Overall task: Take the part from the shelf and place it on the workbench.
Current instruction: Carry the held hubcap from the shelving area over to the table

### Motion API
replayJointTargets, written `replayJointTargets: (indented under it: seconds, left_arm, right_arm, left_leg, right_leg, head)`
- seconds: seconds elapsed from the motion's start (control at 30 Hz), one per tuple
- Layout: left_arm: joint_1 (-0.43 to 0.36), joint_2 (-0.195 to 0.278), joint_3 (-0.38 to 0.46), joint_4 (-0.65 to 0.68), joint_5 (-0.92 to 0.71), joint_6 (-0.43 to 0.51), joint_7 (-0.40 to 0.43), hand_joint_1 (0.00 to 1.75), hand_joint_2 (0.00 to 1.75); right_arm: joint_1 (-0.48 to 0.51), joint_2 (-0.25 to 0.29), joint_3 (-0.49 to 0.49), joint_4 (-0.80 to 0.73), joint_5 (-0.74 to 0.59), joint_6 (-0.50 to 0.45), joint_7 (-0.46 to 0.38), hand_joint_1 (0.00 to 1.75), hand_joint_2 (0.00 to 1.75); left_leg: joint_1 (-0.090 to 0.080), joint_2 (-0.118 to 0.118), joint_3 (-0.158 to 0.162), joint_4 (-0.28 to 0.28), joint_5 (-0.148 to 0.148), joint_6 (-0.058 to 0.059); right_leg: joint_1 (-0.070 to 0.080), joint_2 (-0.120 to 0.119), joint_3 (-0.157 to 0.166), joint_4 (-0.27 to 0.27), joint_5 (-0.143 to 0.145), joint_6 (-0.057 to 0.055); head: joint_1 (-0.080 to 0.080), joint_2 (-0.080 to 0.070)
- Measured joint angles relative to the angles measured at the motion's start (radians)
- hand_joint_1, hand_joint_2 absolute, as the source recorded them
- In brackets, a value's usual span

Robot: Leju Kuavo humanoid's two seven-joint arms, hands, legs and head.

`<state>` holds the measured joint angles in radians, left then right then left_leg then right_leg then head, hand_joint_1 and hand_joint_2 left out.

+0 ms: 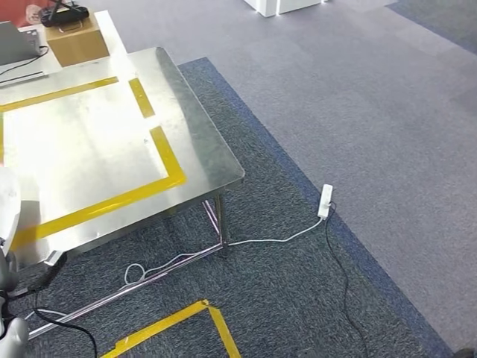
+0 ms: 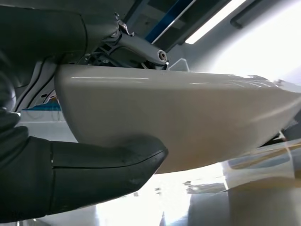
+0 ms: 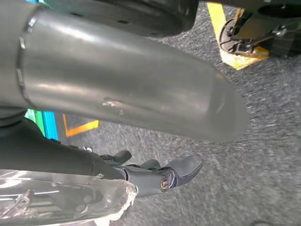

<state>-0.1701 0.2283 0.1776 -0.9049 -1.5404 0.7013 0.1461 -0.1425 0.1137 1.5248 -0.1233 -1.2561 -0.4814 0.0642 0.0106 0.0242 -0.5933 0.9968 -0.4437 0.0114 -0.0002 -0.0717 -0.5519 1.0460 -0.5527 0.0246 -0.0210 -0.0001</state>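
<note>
Head view: the steel surface (image 1: 101, 149), marked with yellow tape (image 1: 168, 160), reaches in from the left; a cardboard box (image 1: 76, 39) sits at its far edge, and a white power strip (image 1: 325, 201) lies on the carpet past its right corner.

Left wrist view: the left hand (image 2: 71, 174) holds the white part (image 2: 177, 117), thumb on one side and darker fingers (image 2: 142, 47) on the other, above the shiny surface.

Right wrist view: the right hand (image 3: 156, 174) hangs over grey carpet; its fingers (image 3: 184, 165) lie apart, holding nothing.
</note>
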Motion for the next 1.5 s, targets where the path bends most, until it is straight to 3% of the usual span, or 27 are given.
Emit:
replayJointTargets:
  seconds: [0.07, 0.1, 0.13, 0.17, 0.23, 0.27, 0.3, 0.37, 0.43, 0.5, 0.57, 0.63, 0.67, 0.7, 0.8, 0.87, 0.93, 1.0, 1.03, 1.1, 1.17, 1.2, 1.23, 1.27, 1.33, 1.37, 1.5]
  left_arm:
    - [-0.003, -0.001, -0.002, 0.000, 0.000, 0.000, 0.000, 1.33, 1.75]
    - [-0.002, -0.002, -0.002, 0.001, 0.000, 0.000, 0.000, 1.33, 1.75]
    - [-0.002, -0.003, -0.003, 0.002, 0.000, 0.000, 0.000, 1.33, 1.75]
    - [-0.001, -0.004, -0.003, 0.002, 0.000, 0.000, 0.000, 1.33, 1.75]
    - [0.000, -0.004, -0.004, 0.003, 0.000, 0.000, 0.000, 1.33, 1.75]
    - [-0.001, -0.005, -0.005, 0.003, 0.000, 0.000, 0.000, 1.33, 1.75]
    - [-0.002, -0.005, -0.006, 0.003, 0.000, 0.000, 0.000, 1.33, 1.75]
    - [-0.003, -0.005, -0.008, 0.004, 0.000, 0.000, 0.002, 1.33, 1.75]
    - [-0.001, -0.002, -0.011, 0.004, 0.000, 0.000, 0.003, 1.33, 1.75]
    - [-0.001, 0.001, -0.014, 0.005, 0.000, 0.000, 0.005, 1.33, 1.75]
    - [-0.007, 0.002, -0.018, 0.006, 0.000, 0.000, 0.007, 1.33, 1.75]
    - [-0.008, 0.002, -0.022, 0.008, 0.000, 0.000, 0.008, 1.33, 1.75]
    - [-0.007, 0.002, -0.023, 0.009, 0.000, 0.000, 0.008, 1.33, 1.75]
    - [-0.006, 0.002, -0.024, 0.010, 0.000, 0.000, 0.009, 1.33, 1.75]
    - [-0.010, 0.004, -0.026, 0.012, 0.000, 0.000, 0.013, 1.33, 1.75]
    - [-0.014, 0.005, -0.028, 0.012, 0.000, 0.000, 0.015, 1.33, 1.75]
    - [-0.013, 0.006, -0.029, 0.012, 0.000, 0.000, 0.016, 1.33, 1.75]
    - [-0.013, 0.007, -0.030, 0.013, 0.000, 0.000, 0.016, 1.33, 1.75]
    - [-0.015, 0.007, -0.031, 0.013, 0.000, 0.000, 0.016, 1.33, 1.75]
    - [-0.017, 0.005, -0.032, 0.013, 0.000, 0.000, 0.015, 1.33, 1.75]
    - [-0.016, 0.003, -0.034, 0.014, 0.000, 0.000, 0.014, 1.33, 1.75]
    - [-0.016, 0.003, -0.035, 0.014, 0.000, 0.000, 0.013, 1.33, 1.75]
    - [-0.016, 0.002, -0.036, 0.014, 0.000, 0.000, 0.012, 1.33, 1.75]
    - [-0.017, 0.002, -0.037, 0.014, 0.000, 0.000, 0.011, 1.33, 1.75]
    - [-0.017, 0.002, -0.039, 0.014, 0.000, 0.000, 0.010, 1.33, 1.75]
    - [-0.018, 0.002, -0.040, 0.015, 0.000, 0.000, 0.005, 1.33, 1.75]
    - [-0.021, 0.000, -0.047, 0.015, 0.000, 0.000, -0.050, 1.33, 1.75]
  right_arm:
    - [0.002, 0.000, 0.000, 0.000, 0.000, 0.000, -0.001, 0.00, 0.00]
    - [0.003, 0.000, 0.000, 0.000, 0.000, 0.000, -0.001, 0.00, 0.00]
    - [0.004, 0.000, 0.000, 0.000, 0.000, 0.000, -0.001, 0.00, 0.00]
    - [0.005, 0.000, 0.000, 0.000, 0.000, 0.000, 0.000, 0.00, 0.00]
    - [0.005, 0.000, 0.000, 0.000, 0.000, 0.000, -0.001, 0.00, 0.00]
    - [0.004, 0.000, 0.000, 0.000, 0.000, 0.000, -0.001, 0.00, 0.00]
    - [0.004, -0.001, 0.000, 0.000, -0.001, 0.000, -0.001, 0.00, 0.00]
    - [0.003, -0.001, 0.000, 0.000, -0.001, 0.000, -0.002, 0.00, 0.00]
    - [0.003, -0.001, 0.000, 0.000, -0.002, 0.002, -0.004, 0.00, 0.00]
    - [0.002, -0.001, 0.000, 0.000, -0.002, 0.003, -0.004, 0.00, 0.00]
    - [0.003, -0.001, 0.000, 0.000, -0.002, 0.005, -0.005, 0.00, 0.00]
    - [0.004, -0.001, 0.000, 0.000, -0.002, 0.005, -0.005, 0.00, 0.00]
    - [0.004, -0.001, 0.000, 0.000, -0.002, 0.006, -0.005, 0.00, 0.00]
    - [0.004, -0.001, 0.000, 0.000, -0.002, 0.006, -0.005, 0.00, 0.00]
    - [0.002, -0.001, 0.000, 0.000, -0.002, 0.012, -0.006, 0.00, 0.00]
    - [0.001, -0.001, 0.000, 0.000, -0.002, 0.015, -0.008, 0.00, 0.00]
    - [0.000, -0.001, 0.000, 0.000, -0.004, 0.016, -0.011, 0.00, 0.00]
    - [-0.001, -0.001, 0.000, 0.000, -0.011, 0.017, -0.020, 0.00, 0.00]
    - [-0.001, -0.001, 0.000, 0.000, -0.016, 0.018, -0.026, 0.00, 0.00]
    - [0.001, -0.001, -0.001, 0.000, -0.024, 0.020, -0.033, 0.00, 0.00]
    - [0.004, -0.001, -0.001, 0.000, -0.027, 0.021, -0.037, 0.00, 0.00]
    - [0.005, -0.001, -0.001, 0.000, -0.027, 0.022, -0.039, 0.00, 0.00]
    - [0.005, -0.001, -0.001, 0.000, -0.028, 0.022, -0.040, 0.00, 0.00]
    - [0.004, -0.001, -0.001, 0.000, -0.028, 0.021, -0.042, 0.00, 0.00]
    - [0.001, -0.002, -0.001, 0.000, -0.028, 0.021, -0.043, 0.00, 0.00]
    - [0.001, -0.002, -0.001, 0.000, -0.028, 0.022, -0.043, 0.00, 0.00]
    - [0.002, -0.002, -0.001, 0.000, -0.029, 0.034, -0.046, 0.00, 0.00]
  left_leg:
    - [0.002, -0.022, 0.000, -0.001, 0.000, 0.008]
    - [0.001, -0.034, 0.000, -0.001, 0.000, 0.010]
    - [0.000, -0.047, 0.000, 0.000, 0.000, 0.011]
    - [0.000, -0.060, 0.001, 0.000, 0.000, 0.011]
    - [0.000, -0.087, 0.004, 0.000, -0.001, 0.009]
    - [0.000, -0.098, 0.005, 0.000, -0.002, 0.007]
    - [0.000, -0.109, 0.003, 0.002, -0.002, 0.003]
    - [0.004, -0.130, -0.005, 0.004, 0.001, -0.010]
    - [0.010, -0.146, -0.011, 0.004, 0.003, -0.025]
    - [0.009, -0.113, -0.026, 0.038, -0.020, -0.035]
    - [0.007, -0.057, -0.079, 0.148, -0.078, -0.042]
    - [0.010, -0.037, -0.138, 0.266, -0.121, -0.049]
    - [0.012, -0.033, -0.146, 0.282, -0.117, -0.051]
    - [0.013, -0.030, -0.135, 0.260, -0.094, -0.052]
    - [0.010, 0.013, -0.034, 0.072, -0.008, -0.047]
    - [0.003, 0.036, -0.005, 0.012, -0.001, -0.036]
    - [0.001, 0.022, -0.007, 0.009, -0.003, -0.023]
    - [0.003, 0.009, -0.005, 0.006, -0.002, -0.010]
    - [0.004, 0.003, -0.004, 0.004, -0.001, -0.004]
    - [0.003, -0.007, -0.004, 0.004, -0.003, 0.004]
    - [0.000, -0.018, -0.003, 0.005, -0.004, 0.006]
    - [-0.001, -0.024, -0.001, 0.005, -0.005, 0.007]
    - [-0.001, -0.028, 0.001, 0.005, -0.006, 0.006]
    - [-0.001, -0.032, 0.004, 0.005, -0.007, 0.004]
    - [-0.004, -0.036, 0.005, 0.007, -0.010, -0.003]
    - [-0.005, -0.037, 0.004, 0.009, -0.011, -0.004]
    - [-0.005, -0.038, 0.002, 0.009, -0.008, 0.003]
  right_leg:
    - [-0.003, 0.052, -0.063, 0.129, -0.063, 0.004]
    - [-0.003, 0.062, -0.099, 0.197, -0.087, 0.004]
    - [-0.003, 0.067, -0.124, 0.238, -0.094, 0.004]
    - [-0.002, 0.069, -0.132, 0.241, -0.079, 0.003]
    - [-0.003, 0.082, -0.094, 0.138, -0.003, -0.003]
    - [-0.005, 0.106, -0.064, 0.068, 0.032, -0.007]
    - [-0.008, 0.129, -0.037, 0.010, 0.053, -0.011]
    - [-0.008, 0.158, -0.013, -0.037, 0.061, -0.016]
    - [-0.007, 0.139, -0.008, -0.045, 0.063, -0.024]
    - [-0.009, 0.115, 0.000, -0.054, 0.067, -0.036]
    - [-0.008, 0.090, 0.006, -0.058, 0.066, -0.045]
    - [-0.006, 0.065, 0.007, -0.058, 0.062, -0.047]
    - [-0.006, 0.053, 0.008, -0.058, 0.060, -0.047]
    - [-0.006, 0.042, 0.010, -0.058, 0.058, -0.045]
    - [-0.001, 0.014, 0.020, -0.055, 0.047, -0.034]
    - [0.006, -0.002, 0.023, -0.053, 0.040, -0.024]
    - [0.006, -0.016, 0.025, -0.052, 0.033, -0.014]
    - [0.002, 0.006, 0.012, -0.021, 0.008, -0.005]
    - [0.000, 0.027, -0.010, 0.024, -0.018, -0.002]
    - [-0.001, 0.060, -0.080, 0.162, -0.077, 0.000]
    - [-0.001, 0.067, -0.134, 0.247, -0.089, 0.000]
    - [-0.001, 0.068, -0.136, 0.233, -0.066, -0.002]
    - [-0.001, 0.069, -0.117, 0.180, -0.027, -0.006]
    - [-0.001, 0.070, -0.087, 0.107, 0.015, -0.010]
    - [0.000, 0.074, -0.033, -0.010, 0.060, -0.018]
    - [0.001, 0.075, -0.020, -0.035, 0.066, -0.017]
    - [0.003, 0.077, -0.017, -0.042, 0.068, -0.013]
  head:
    - [0.006, 0.000]
    - [0.007, 0.000]
    - [0.007, 0.000]
    - [0.007, 0.000]
    - [0.007, 0.000]
    - [0.007, 0.000]
    - [0.007, 0.000]
    - [0.006, 0.000]
    - [0.007, 0.000]
    - [0.003, 0.000]
    - [-0.001, 0.000]
    - [-0.002, 0.000]
    - [-0.002, 0.000]
    - [-0.002, 0.000]
    - [-0.003, 0.000]
    - [-0.001, 0.000]
    - [0.002, 0.000]
    - [0.005, 0.000]
    - [0.007, 0.000]
    - [0.010, 0.000]
    - [0.011, 0.000]
    - [0.011, 0.000]
    - [0.011, 0.000]
    - [0.011, 0.000]
    - [0.010, 0.000]
    - [0.010, 0.000]
    - [0.009, 0.000]
